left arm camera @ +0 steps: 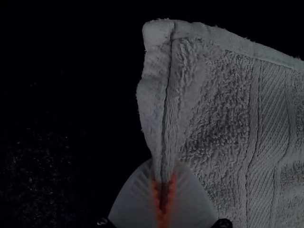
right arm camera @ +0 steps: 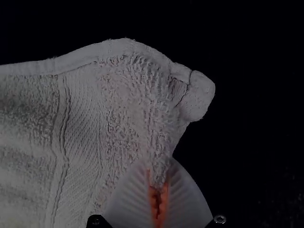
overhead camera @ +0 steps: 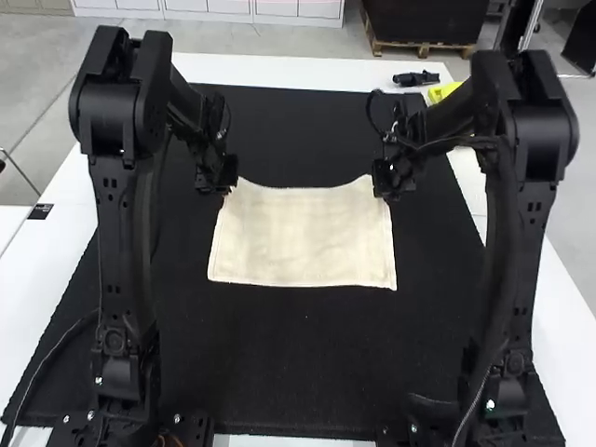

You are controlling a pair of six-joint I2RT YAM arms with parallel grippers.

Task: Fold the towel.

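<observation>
Gripped cloth is what we see at both ends: the left gripper (left arm camera: 164, 177) and the right gripper (right arm camera: 158, 178) are each closed on a pinch of towel near its far corners, with hardly any gap beyond the cloth's thickness. Around the work we have the white table (overhead camera: 270, 69), and on it the black mat (overhead camera: 303, 372), which takes up most of the frame. Our left arm (overhead camera: 119, 233) runs up the left side and our right arm (overhead camera: 515, 242) up the right, both angled in toward the middle. Between them, just above the frame's centre, the towel (overhead camera: 303, 237) lies as a broad cream rectangle, its upper edge dipping between the two holds, its lower edge nearly straight. Beyond the pinches, the free left corner tip (left arm camera: 157, 34) pokes out and the right corner tip (right arm camera: 200, 95) is crumpled into a little flap. We judge that the grasp is done and the fold itself remains: we see no half laid over, though we cannot tell whether the cloth is already doubled.
</observation>
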